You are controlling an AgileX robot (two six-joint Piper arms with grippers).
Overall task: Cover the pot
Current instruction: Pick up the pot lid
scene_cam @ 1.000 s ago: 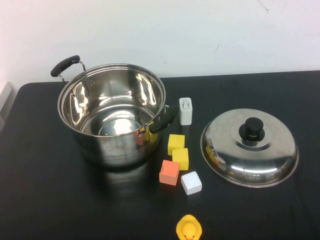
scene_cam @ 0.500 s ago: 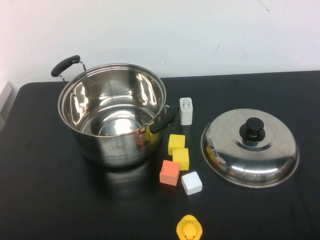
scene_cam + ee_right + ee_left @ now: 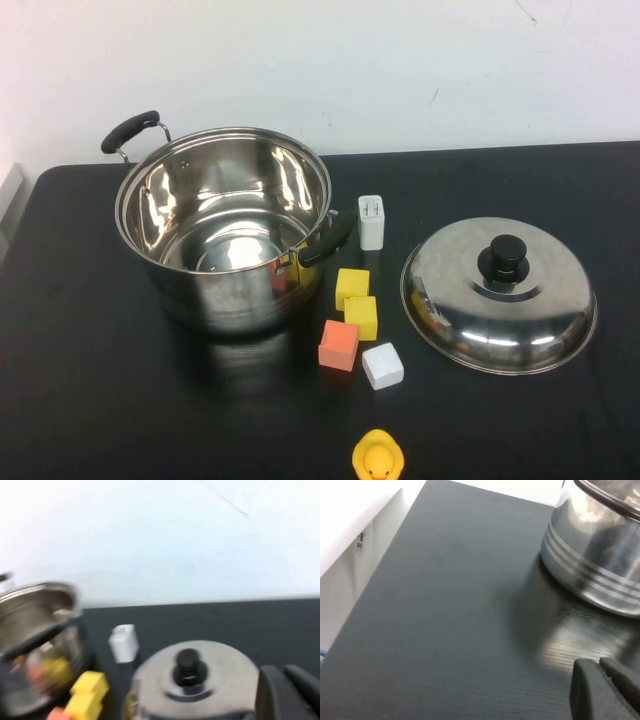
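1. The black surface runs out of the high view at its edges.
2. The pot stands uncovered at back left, its near handle clear of the yellow blocks.
3. The lid lies to its right.
4. The left gripper and right gripper show only dark cropped fingers; their opening cannot be told.

Pot: polished steel, mirror finish, black handles. Lid: same bright steel, black knob. Tabletop: matte black. Blocks: two yellow, one orange, one white. Charger plug: white. Duck: yellow. Wall: white.

Left gripper and right gripper: dark grey to black.
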